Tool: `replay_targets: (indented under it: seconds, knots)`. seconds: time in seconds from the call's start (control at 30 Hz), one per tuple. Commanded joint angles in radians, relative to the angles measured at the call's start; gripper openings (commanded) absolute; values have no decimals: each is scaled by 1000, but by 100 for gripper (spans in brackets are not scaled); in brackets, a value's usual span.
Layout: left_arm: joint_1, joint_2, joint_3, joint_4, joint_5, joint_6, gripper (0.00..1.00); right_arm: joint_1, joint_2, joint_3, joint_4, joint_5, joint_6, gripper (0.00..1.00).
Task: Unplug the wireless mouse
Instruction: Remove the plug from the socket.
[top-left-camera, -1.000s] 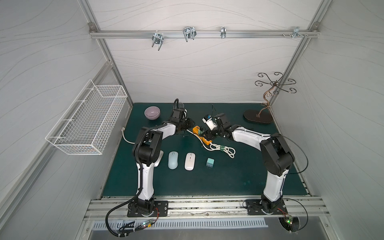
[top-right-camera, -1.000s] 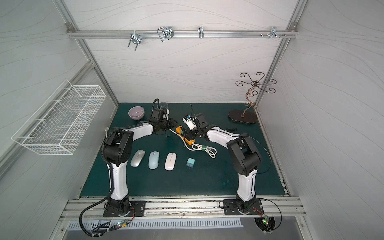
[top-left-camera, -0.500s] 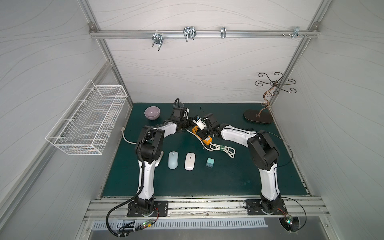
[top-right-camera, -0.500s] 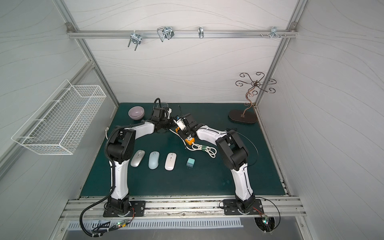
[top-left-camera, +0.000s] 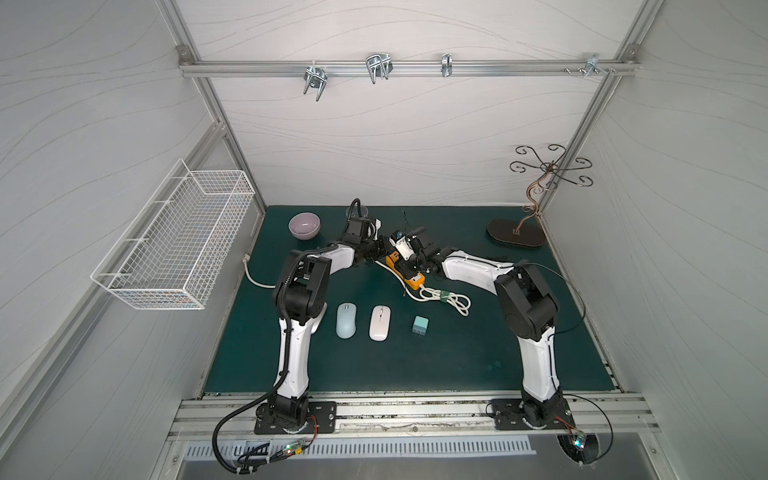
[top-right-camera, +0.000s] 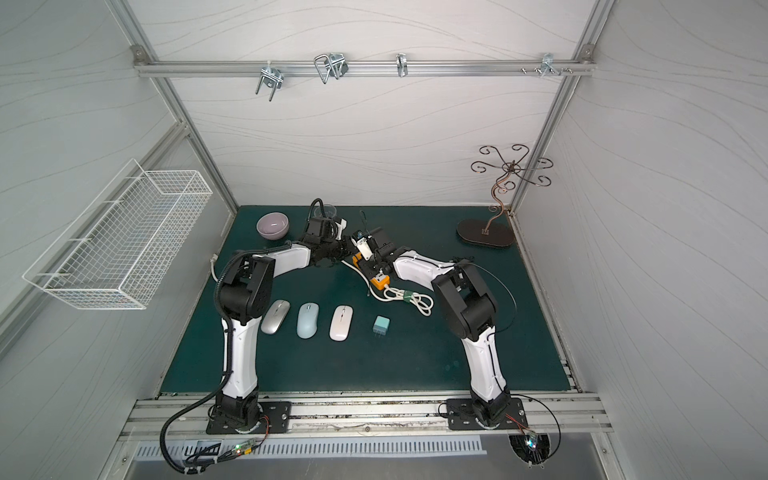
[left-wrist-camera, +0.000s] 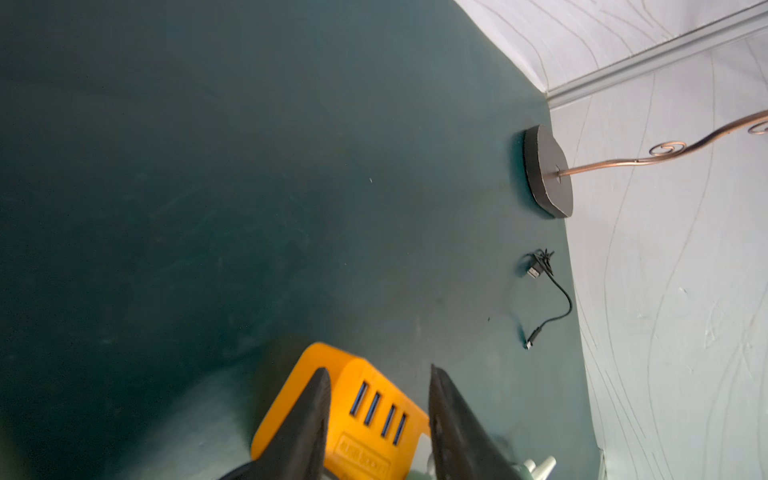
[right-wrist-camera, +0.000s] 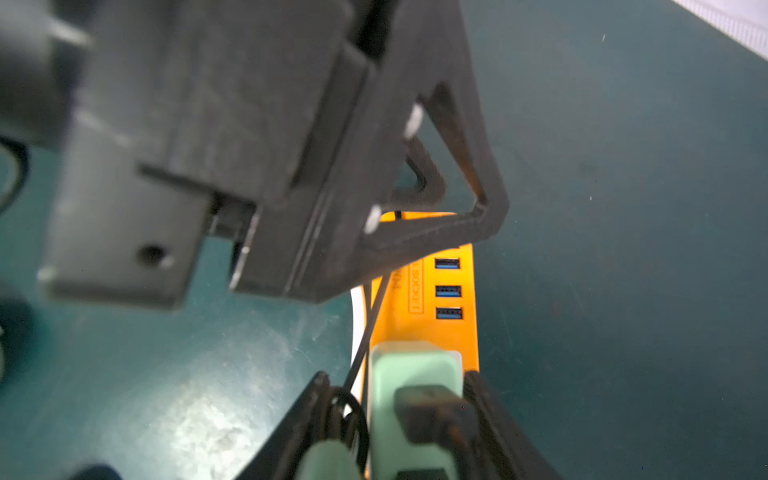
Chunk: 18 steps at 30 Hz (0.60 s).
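Observation:
An orange power strip (top-left-camera: 405, 272) lies at the back middle of the green mat. My left gripper (left-wrist-camera: 377, 370) is open above its far end, by the blue USB ports (left-wrist-camera: 378, 409). My right gripper (right-wrist-camera: 395, 376) is shut on a pale green adapter (right-wrist-camera: 415, 374) plugged into the strip, with a black plug (right-wrist-camera: 432, 411) on it and a loop of thin black cable (right-wrist-camera: 353, 411) caught beside one finger. Three mice lie in a row near the front: silver (top-right-camera: 275, 316), light blue (top-right-camera: 308, 320), white (top-right-camera: 341, 323). I cannot follow the cable to any mouse.
A second green adapter (top-left-camera: 421, 325) lies loose right of the mice. The strip's white cord (top-left-camera: 444, 297) is coiled in front of it. A purple bowl (top-left-camera: 304, 225) sits back left, a metal stand (top-left-camera: 515, 235) back right, with a short black cable (left-wrist-camera: 548, 291) lying near it.
My right gripper has moved left along the strip towards the left gripper and its jaws have narrowed round the green adapter. The left gripper has stayed above the strip's end.

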Motion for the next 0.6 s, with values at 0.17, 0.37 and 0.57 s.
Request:
replay_targets:
  seconds: [0.17,0.37,0.57]
  knots:
    - [-33,13,32,15,48,34,35,-21,43,21,-56,-7,29,7]
    - [-45,14,28,-3,51,43,33,-21,36,17,-55,-10,31,2]
    - [-54,74,73,-137,8,52,26,-21,20,9,-41,-9,30,0]
